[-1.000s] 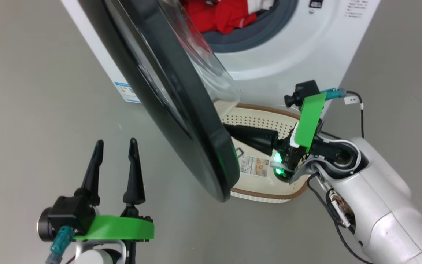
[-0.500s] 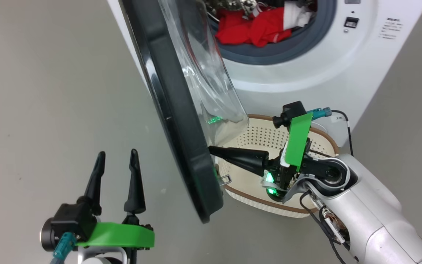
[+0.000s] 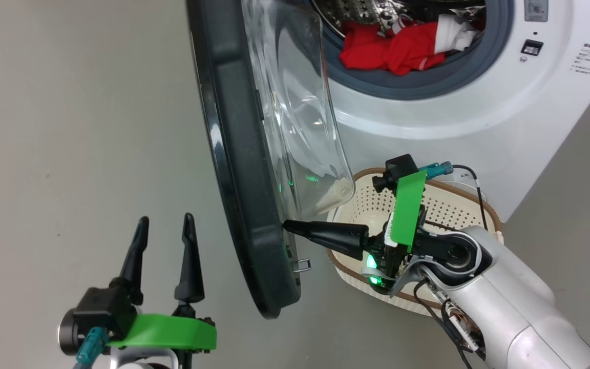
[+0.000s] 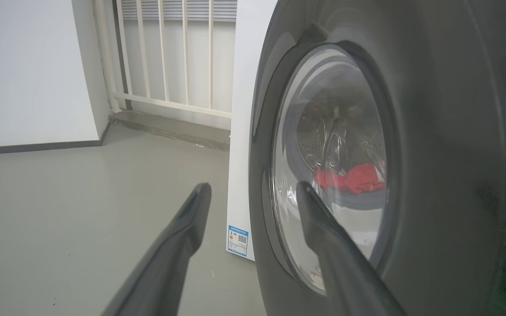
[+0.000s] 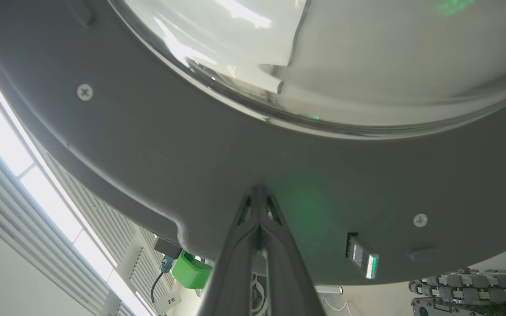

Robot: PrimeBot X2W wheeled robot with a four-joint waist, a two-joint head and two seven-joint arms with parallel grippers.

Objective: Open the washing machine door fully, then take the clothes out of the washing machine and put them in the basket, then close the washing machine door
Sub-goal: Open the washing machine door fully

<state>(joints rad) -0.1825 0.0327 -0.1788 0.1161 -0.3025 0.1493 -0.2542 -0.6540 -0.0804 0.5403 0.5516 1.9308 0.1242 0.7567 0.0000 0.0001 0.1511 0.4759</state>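
The washing machine door (image 3: 244, 169) stands swung out, edge-on to the head view, its clear glass bowl (image 3: 302, 118) facing the white washing machine (image 3: 459, 118). Red clothes (image 3: 402, 46) with white trim lie in the drum. My right gripper (image 3: 287, 226) is shut, its tips pressed against the door's inner grey rim (image 5: 253, 166) below the glass. The cream basket (image 3: 459, 205) sits on the floor under my right arm, before the machine. Left of the door, my left gripper (image 3: 164, 225) hangs open and empty. In the left wrist view the door's outer face (image 4: 433, 153) is near the open fingers (image 4: 323, 228).
Grey floor (image 3: 69, 128) spreads to the left of the door. A metal latch hook (image 3: 302, 265) sticks out of the door's lower edge. A white railing (image 4: 169, 57) and wall stand beyond the machine in the left wrist view.
The door has swung further open to the left with my shut right gripper pushing on its inner rim. The head camera has shifted, bringing more of the drum into view. My left gripper has moved a little way.
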